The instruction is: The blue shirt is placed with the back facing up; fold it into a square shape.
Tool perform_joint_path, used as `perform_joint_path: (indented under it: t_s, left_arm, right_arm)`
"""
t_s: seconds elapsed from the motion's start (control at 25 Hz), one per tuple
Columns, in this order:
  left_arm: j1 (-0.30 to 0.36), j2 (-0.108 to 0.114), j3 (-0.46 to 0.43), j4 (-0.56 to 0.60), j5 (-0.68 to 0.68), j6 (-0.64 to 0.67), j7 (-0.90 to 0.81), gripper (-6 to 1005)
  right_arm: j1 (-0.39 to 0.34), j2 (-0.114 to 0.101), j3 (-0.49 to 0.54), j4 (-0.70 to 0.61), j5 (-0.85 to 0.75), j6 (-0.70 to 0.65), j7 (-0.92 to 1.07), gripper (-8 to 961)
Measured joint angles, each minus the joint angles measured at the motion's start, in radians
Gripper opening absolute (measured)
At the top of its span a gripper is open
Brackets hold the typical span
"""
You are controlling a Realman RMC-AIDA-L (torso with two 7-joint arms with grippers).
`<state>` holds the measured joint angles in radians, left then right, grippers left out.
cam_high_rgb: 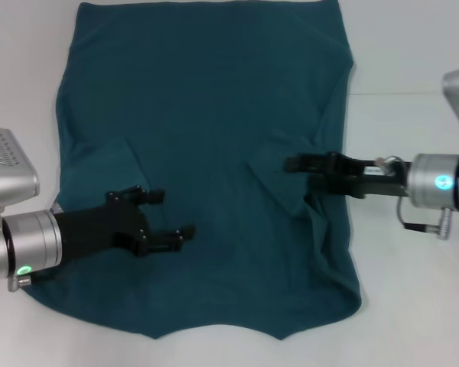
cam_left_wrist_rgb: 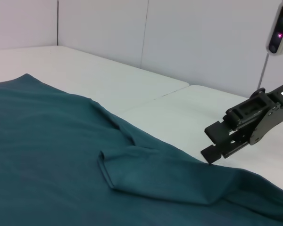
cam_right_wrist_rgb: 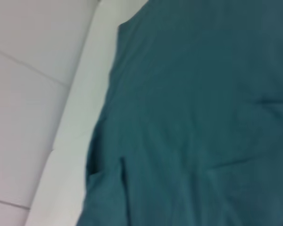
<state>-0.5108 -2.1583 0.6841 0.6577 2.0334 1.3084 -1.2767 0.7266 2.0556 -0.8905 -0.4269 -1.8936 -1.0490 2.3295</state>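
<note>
**Observer:** Where's the garment?

**Operator:** The large dark teal-blue short-sleeved shirt of soft plain fabric (cam_high_rgb: 206, 153) lies flat on the white tabletop (cam_high_rgb: 413, 46), with bare tabletop showing beyond the shirt's far end. No lettering shows, so I take it the back is up. Both sleeves are turned inward onto the body, which I judge squares off the sides.

**Observer:** And the hands?

**Operator:** My left hand (cam_high_rgb: 170, 216) sits over the near-left part of the cloth, fingers spread apart, gripping nothing. My right hand (cam_high_rgb: 297, 164) reaches in from the right edge to the folded right sleeve; its fingers look parted and I see no cloth between them.

**Observer:** Why there?

**Operator:** I'd guess they're flanking the body, ready for the next fold.
</note>
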Motion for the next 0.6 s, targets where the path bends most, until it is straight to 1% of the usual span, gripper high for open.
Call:
perform_joint_path:
  t_s: [0.12,0.28,0.4,0.52,0.6]
  left_arm:
    - [0.000,0.000,0.000,0.004,0.000,0.000,-0.002,815]
    - [0.000,0.000,0.000,0.006,0.000,0.000,-0.003,814]
    - [0.000,0.000,0.000,0.007,0.000,0.000,-0.003,813]
    - [-0.001,0.000,0.000,0.008,0.000,-0.004,-0.003,812]
    - [-0.001,0.000,0.000,0.008,0.000,-0.008,-0.003,811]
  right_arm:
    - [-0.016,-0.016,0.000,0.006,0.000,0.001,0.007,759]
    - [-0.023,-0.023,0.000,0.011,-0.003,0.012,0.012,760]
    - [-0.009,-0.016,-0.002,0.016,-0.020,0.026,0.016,743]
    - [0.002,-0.004,-0.002,0.017,-0.028,0.057,0.019,718]
    - [0.010,0.006,-0.004,0.019,-0.033,0.074,0.020,638]
